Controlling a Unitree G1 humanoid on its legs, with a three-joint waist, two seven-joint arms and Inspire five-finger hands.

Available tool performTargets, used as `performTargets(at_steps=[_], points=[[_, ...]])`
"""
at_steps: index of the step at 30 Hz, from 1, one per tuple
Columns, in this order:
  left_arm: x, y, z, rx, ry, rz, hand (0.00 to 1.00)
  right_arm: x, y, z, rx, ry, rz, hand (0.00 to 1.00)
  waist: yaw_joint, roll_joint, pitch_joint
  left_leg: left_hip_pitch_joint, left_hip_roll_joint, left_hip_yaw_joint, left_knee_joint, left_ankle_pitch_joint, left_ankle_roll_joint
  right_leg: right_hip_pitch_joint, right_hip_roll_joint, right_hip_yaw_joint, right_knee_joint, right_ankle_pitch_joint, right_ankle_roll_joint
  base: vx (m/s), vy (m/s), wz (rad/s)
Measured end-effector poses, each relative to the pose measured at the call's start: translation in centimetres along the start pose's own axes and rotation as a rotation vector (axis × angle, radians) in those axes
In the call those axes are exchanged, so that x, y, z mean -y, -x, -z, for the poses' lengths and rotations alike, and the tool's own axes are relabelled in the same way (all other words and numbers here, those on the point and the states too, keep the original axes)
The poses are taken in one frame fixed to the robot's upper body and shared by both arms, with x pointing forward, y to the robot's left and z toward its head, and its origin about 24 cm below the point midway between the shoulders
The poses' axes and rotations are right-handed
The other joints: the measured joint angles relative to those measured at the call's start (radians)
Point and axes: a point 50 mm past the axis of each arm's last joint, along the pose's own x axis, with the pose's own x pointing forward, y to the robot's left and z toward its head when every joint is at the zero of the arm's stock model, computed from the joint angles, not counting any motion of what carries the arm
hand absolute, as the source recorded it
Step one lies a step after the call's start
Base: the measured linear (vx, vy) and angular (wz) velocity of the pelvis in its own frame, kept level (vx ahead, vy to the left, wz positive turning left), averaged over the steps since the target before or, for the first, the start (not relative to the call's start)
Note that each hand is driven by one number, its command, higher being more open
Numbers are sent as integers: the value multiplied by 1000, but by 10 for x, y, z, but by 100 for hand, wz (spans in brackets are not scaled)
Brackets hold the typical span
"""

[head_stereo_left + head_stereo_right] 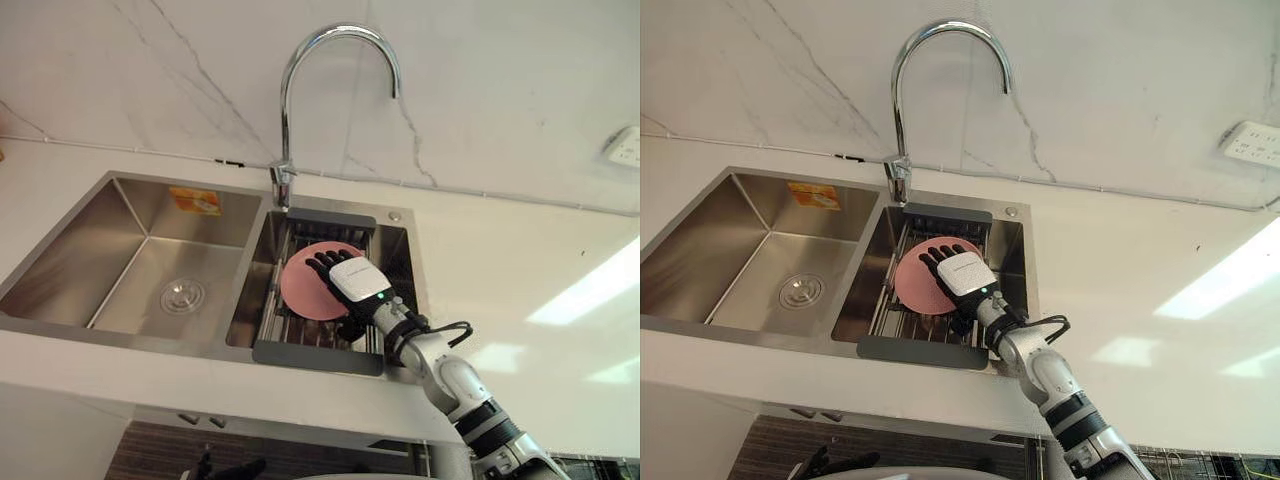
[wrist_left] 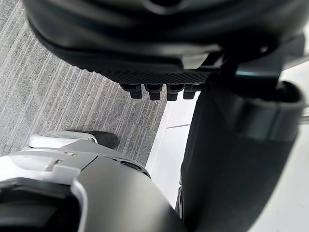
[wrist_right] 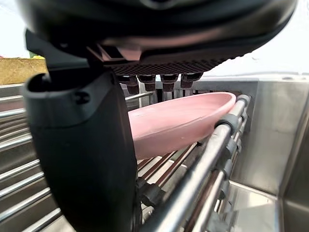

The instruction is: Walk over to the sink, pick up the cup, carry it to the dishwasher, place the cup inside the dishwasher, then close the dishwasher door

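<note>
A pink shallow dish [image 1: 303, 292] leans on the wire rack [image 1: 285, 333] in the right basin of the steel sink [image 1: 120, 335]; I see no cup. My right hand [image 1: 355, 280] reaches into that basin, its fingers straight and spread over the dish's face. In the right wrist view the dish [image 3: 178, 121] lies between the fingers above and the thumb [image 3: 82, 145] beside it, not pinched. My left hand [image 2: 159, 48] hangs low over grey carpet, fingers relaxed, holding nothing.
A tall curved faucet [image 1: 285, 100] rises behind the divider between the basins. The left basin [image 1: 150, 250] holds just its drain [image 1: 182, 296]. White countertop [image 1: 520, 300] stretches to the right, with a wall socket [image 1: 625, 147] above it.
</note>
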Motion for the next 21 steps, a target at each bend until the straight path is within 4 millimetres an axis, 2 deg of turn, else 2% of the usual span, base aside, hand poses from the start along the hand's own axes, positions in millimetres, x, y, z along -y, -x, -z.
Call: performTargets(at_steps=[1, 12, 21], points=[[0, 0, 0, 0, -2, 1, 100, -2, -1, 0, -6, 6, 7, 0, 0, 0, 0, -1, 0, -2, 0, 1, -2, 2, -1, -4, 0, -4, 4, -29, 7, 9], [2, 0, -4, 10, -22, 12, 100, -9, -7, 0, -41, 40, 52, 0, 3, 2, 1, -9, 12, 2, -6, 16, -11, 11, -2, -54, 0, -22, -9, -19, 4, 7], [3, 0, -5, 15, -25, 14, 100, -11, -8, 1, -63, 34, 108, 0, 3, 10, 6, -8, 17, 10, -12, 21, -16, 8, -2, -74, 0, -8, -6, -5, 12, -3]])
